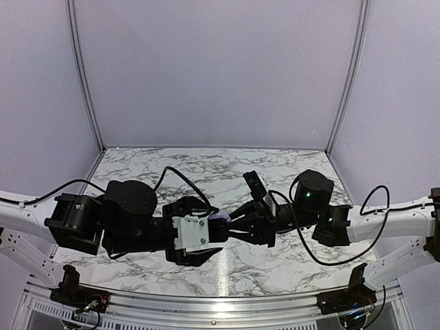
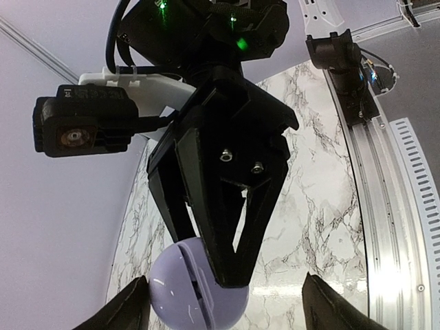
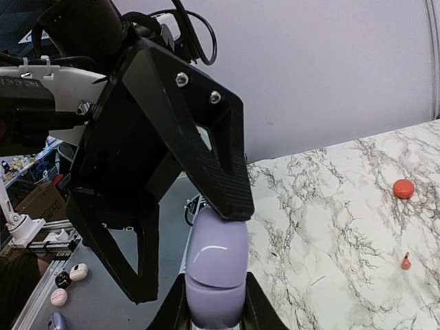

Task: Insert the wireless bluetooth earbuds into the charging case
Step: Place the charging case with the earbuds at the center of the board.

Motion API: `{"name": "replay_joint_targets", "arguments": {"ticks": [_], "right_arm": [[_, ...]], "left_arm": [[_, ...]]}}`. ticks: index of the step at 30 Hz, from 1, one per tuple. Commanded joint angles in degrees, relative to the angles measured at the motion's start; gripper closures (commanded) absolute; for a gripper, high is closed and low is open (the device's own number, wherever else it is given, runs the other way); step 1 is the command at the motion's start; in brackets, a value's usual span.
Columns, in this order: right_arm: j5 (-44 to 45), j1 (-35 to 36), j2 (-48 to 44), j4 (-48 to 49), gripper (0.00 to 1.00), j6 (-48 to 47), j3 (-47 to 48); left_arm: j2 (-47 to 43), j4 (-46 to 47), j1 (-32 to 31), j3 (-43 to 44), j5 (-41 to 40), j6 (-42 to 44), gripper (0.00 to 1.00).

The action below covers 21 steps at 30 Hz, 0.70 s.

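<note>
Lavender case (image 3: 216, 275) shut, pinched in your right gripper (image 3: 216, 313), left gripper (image 2: 227, 302) wide around it. Red earbud (image 3: 405, 261) on table (image 3: 330, 206), uninserted.

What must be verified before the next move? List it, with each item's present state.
1. Right gripper clamped on the lavender case: ok.
2. Left gripper open, its fingers either side of the case: ok.
3. Case opened: not ok; only what looks like a closed seam shows.
4. Earbud picked up: not ok; a tiny red piece lies on the marble table, apart from both grippers.
5. Second earbud located: cannot tell; a red round piece lies near the first, too small to identify.
</note>
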Motion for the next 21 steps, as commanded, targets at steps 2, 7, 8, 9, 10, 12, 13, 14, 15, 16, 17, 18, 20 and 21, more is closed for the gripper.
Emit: {"name": "replay_joint_targets", "arguments": {"ticks": [2,7,8,9,10,12,13,14,15,16,17,18,20,21], "right_arm": [[4.0,-1.2,0.5,1.1,1.0,4.6,2.2],[4.0,-1.7,0.6,3.0,1.0,7.2,2.4],[3.9,-1.9,0.5,3.4,1.0,7.7,2.4],[4.0,-2.0,0.4,3.6,1.0,7.9,2.5],[4.3,-2.1,0.4,3.7,1.0,8.1,2.6],[4.5,-2.5,0.5,4.3,1.0,9.0,2.9],[4.2,-2.7,0.6,4.8,1.0,9.4,3.1],[4.2,-3.1,0.9,5.0,1.0,9.7,3.4],[4.2,-3.4,1.1,5.1,1.0,10.1,3.7],[4.1,-3.7,1.4,5.1,1.0,10.3,4.1],[4.1,-3.9,1.6,5.1,1.0,10.5,4.3],[4.1,-4.2,1.8,5.0,1.0,10.4,4.4],[4.5,-4.7,1.9,4.2,1.0,9.6,4.3],[4.7,-5.2,1.9,4.0,1.0,9.3,4.0]], "left_arm": [[1.0,0.7,-1.9,1.3,4.9,1.0,0.26],[2.3,-0.2,-2.1,0.7,6.2,0.2,0.34],[2.4,-0.2,-2.1,0.5,6.7,0.0,0.35],[2.6,-0.1,-2.1,0.2,7.5,-0.2,0.36],[2.7,-0.1,-2.1,0.1,8.2,-0.5,0.36],[3.0,-0.2,-2.2,0.1,9.9,-0.9,0.37],[3.2,-0.3,-2.2,0.1,10.2,-0.8,0.38],[3.5,-0.7,-2.2,0.1,10.2,-0.5,0.38],[3.9,-1.3,-2.3,0.2,9.9,0.0,0.38],[4.3,-2.0,-2.3,0.3,9.2,0.5,0.39],[4.6,-2.6,-2.3,0.6,8.1,0.6,0.39],[4.7,-2.9,-2.2,0.8,6.5,0.4,0.38],[3.7,-2.3,-0.5,0.9,4.8,-1.6,0.29],[2.8,-1.4,0.9,0.7,4.9,-3.4,0.24]]}}
